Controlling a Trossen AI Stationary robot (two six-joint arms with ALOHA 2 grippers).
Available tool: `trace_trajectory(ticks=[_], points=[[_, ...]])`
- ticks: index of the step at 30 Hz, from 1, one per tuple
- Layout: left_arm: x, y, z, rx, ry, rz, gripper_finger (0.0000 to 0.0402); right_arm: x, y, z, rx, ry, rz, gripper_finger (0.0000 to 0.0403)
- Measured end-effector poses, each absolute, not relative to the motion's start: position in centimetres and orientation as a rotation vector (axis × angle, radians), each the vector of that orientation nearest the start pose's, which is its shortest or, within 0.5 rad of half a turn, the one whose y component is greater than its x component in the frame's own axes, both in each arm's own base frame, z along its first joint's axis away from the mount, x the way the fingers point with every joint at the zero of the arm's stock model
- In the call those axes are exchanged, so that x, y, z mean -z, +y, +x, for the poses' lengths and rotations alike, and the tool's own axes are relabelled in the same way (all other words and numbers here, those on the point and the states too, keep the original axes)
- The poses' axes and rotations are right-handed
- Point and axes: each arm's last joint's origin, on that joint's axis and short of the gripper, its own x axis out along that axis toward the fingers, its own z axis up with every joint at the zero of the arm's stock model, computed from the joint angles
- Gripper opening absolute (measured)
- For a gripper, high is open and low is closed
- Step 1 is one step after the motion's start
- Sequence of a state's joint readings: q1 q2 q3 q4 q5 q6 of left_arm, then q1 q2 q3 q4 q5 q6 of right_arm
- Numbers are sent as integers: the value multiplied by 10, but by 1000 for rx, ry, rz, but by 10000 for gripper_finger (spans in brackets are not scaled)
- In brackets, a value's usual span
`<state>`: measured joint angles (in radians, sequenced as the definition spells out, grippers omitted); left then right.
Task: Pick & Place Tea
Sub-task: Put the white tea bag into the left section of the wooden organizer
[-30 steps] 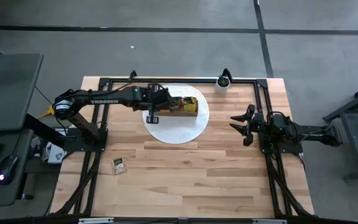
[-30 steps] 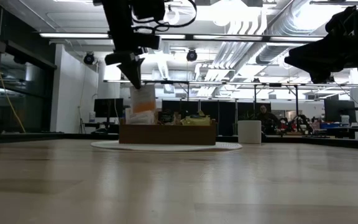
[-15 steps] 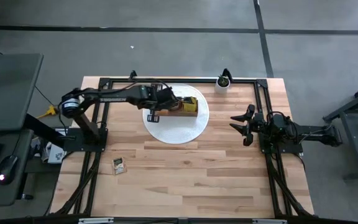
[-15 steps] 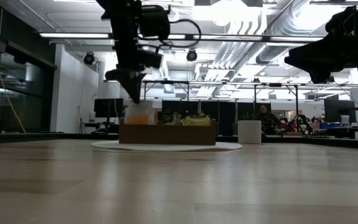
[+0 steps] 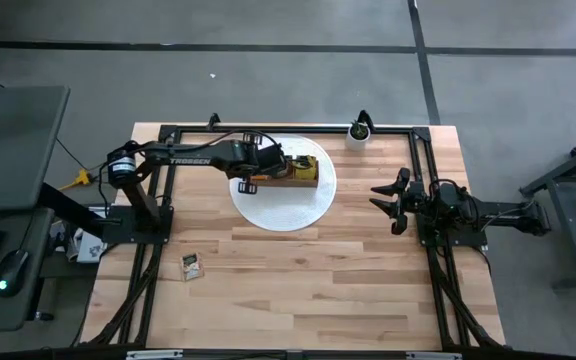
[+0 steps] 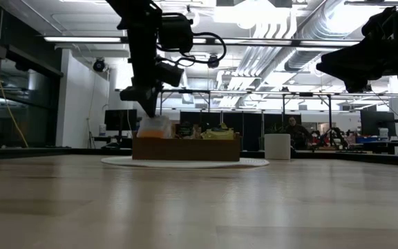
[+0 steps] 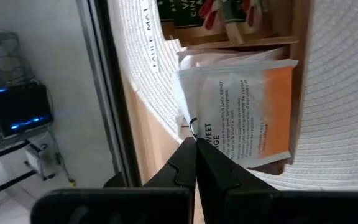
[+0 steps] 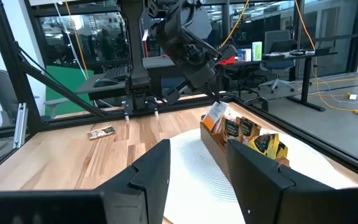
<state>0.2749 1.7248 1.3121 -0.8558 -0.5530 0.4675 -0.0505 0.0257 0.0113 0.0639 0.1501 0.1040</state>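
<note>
My left gripper [image 5: 265, 170] hangs over the left end of the brown wooden box [image 5: 298, 172], which sits on a round white mat [image 5: 283, 200]. It is shut on a white-orange tea sachet [image 7: 247, 112] that stands in the box's end compartment [image 6: 154, 128]. Other sachets, some green-yellow [image 8: 269, 144], stand in the other compartments. One more sachet [image 5: 191, 266] lies flat on the table near its left front. My right gripper [image 5: 386, 200] waits open at the table's right side, well clear of the box. My left gripper pinches the white-orange sachet by its upper edge [image 7: 197, 132] between the two shut fingers [image 7: 182, 165]. The fingers come from above, slanting down [image 6: 148, 104]. The sachet stands nearly upright with its lower part inside the box's end compartment.
A white cup with a small plant [image 5: 358, 133] stands at the far edge, right of the mat. Black frame rails [image 5: 163, 190] run along the table's left and right sides. Bare wood [image 5: 308, 280] stretches across the near half.
My left gripper has come down toward the box and tipped a little, staying shut on the sachet. The white-orange sachet, which stood high above the box's rim, has sunk into the end compartment, so only its top shows above the rim.
</note>
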Motion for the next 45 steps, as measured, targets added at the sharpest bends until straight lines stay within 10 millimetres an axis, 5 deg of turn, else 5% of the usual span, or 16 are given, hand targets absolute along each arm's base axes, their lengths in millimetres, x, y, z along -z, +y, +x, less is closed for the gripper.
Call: trace_trajectory(ticks=[40,45], points=[[-233,89,324,-346,1416,538,0,-171,-9,98,198,-59,106,153],[-221,90,327,-333,1452,507,0,-171,-9,98,198,-60,106,153]])
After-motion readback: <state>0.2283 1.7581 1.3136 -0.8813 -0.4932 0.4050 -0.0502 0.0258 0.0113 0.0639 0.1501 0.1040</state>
